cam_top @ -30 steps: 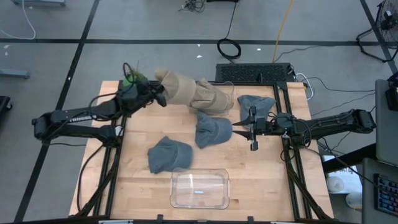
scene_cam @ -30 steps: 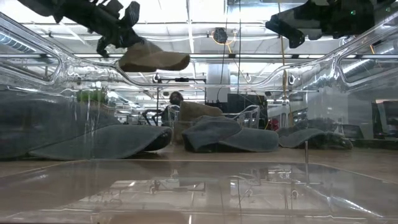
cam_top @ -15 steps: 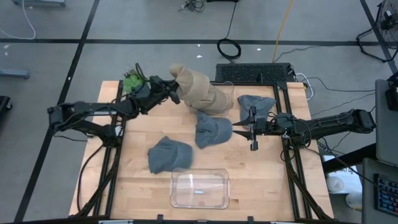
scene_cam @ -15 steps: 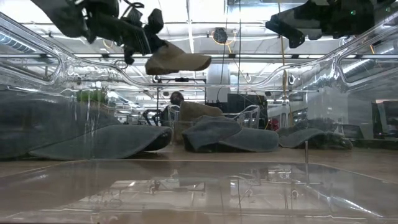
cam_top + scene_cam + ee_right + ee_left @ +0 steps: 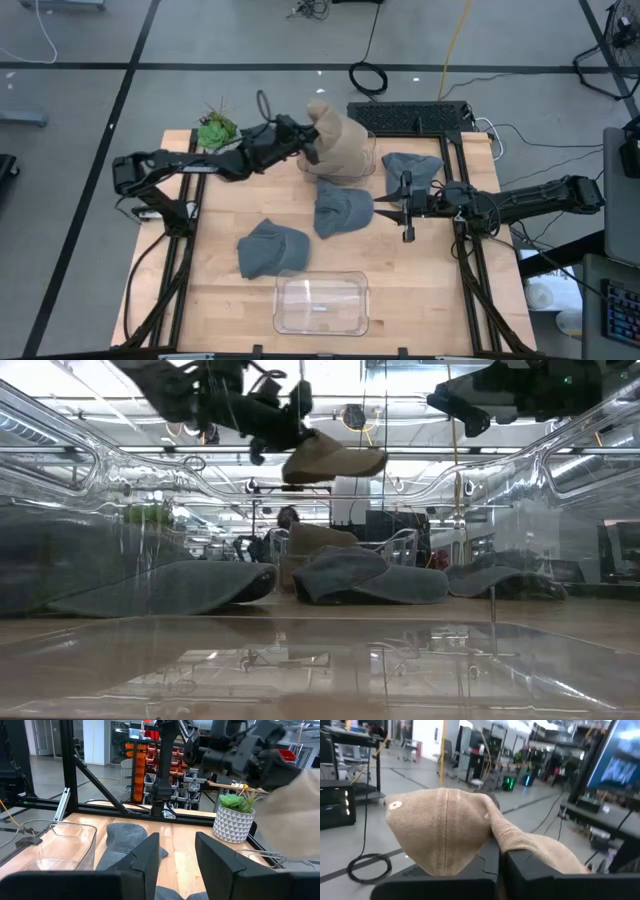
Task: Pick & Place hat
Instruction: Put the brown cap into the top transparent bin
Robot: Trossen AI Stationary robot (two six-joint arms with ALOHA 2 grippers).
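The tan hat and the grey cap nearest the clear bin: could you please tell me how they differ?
The tan hat hangs above the table, clamped in the left gripper; the grey cap lies on the wooden table, touched by no gripper. The tan one is brimmed, like the grey one. Both are soft headwear.

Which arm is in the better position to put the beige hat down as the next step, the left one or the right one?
Left. The left gripper already holds the beige hat in the air, above the table's far edge. The right gripper hovers empty and open by the grey hats.
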